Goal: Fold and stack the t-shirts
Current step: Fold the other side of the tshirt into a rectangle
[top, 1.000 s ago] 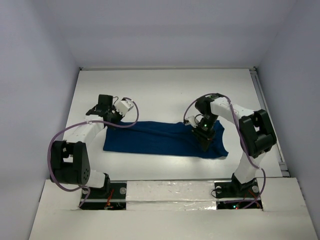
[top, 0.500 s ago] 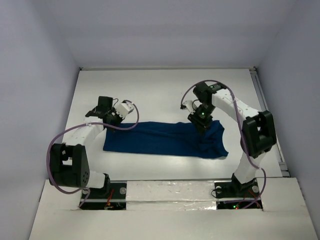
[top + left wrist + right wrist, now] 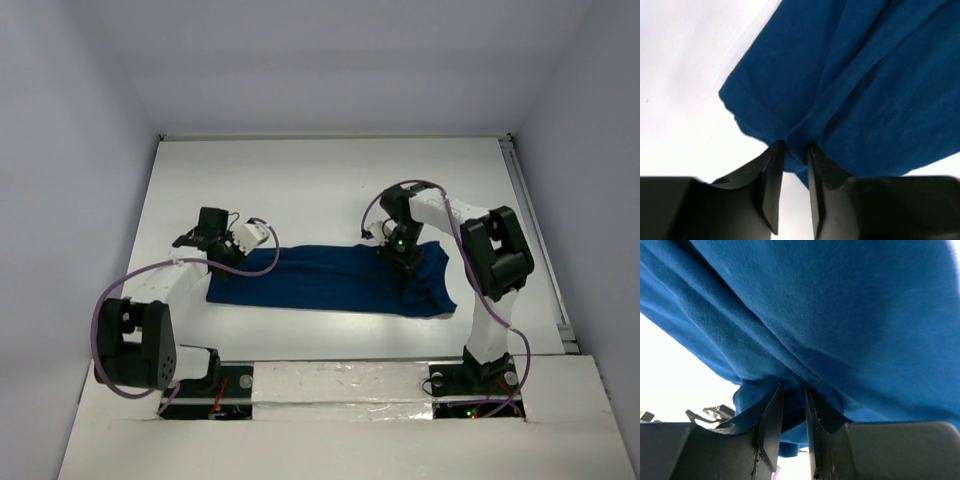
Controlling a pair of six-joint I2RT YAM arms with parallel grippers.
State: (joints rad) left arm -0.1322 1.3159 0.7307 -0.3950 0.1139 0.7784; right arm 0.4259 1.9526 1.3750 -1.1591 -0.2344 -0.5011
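The dark blue t-shirt [image 3: 320, 280] lies as a long folded strip across the white table [image 3: 300, 180], plain side up. At the strip's far left corner sits my left gripper [image 3: 238, 258]. In the left wrist view that gripper [image 3: 797, 146] has its jaws slightly parted, with a ridge of the t-shirt's [image 3: 865, 75] hem between the tips. My right gripper [image 3: 405, 262] is down on the middle of the strip's right part. Seen from the right wrist, its jaws [image 3: 794, 386] hold a thick bunch of the t-shirt [image 3: 840, 315], which fills the gap.
White walls close in the table on the left, back and right. A metal rail [image 3: 520, 210] runs along the right edge. Both arm bases [image 3: 340, 385] stand at the near edge, and purple cables loop off each arm.
My right gripper has moved slightly back toward the shirt's far edge. The left gripper has shifted slightly toward the shirt, and its jaws have parted a little.
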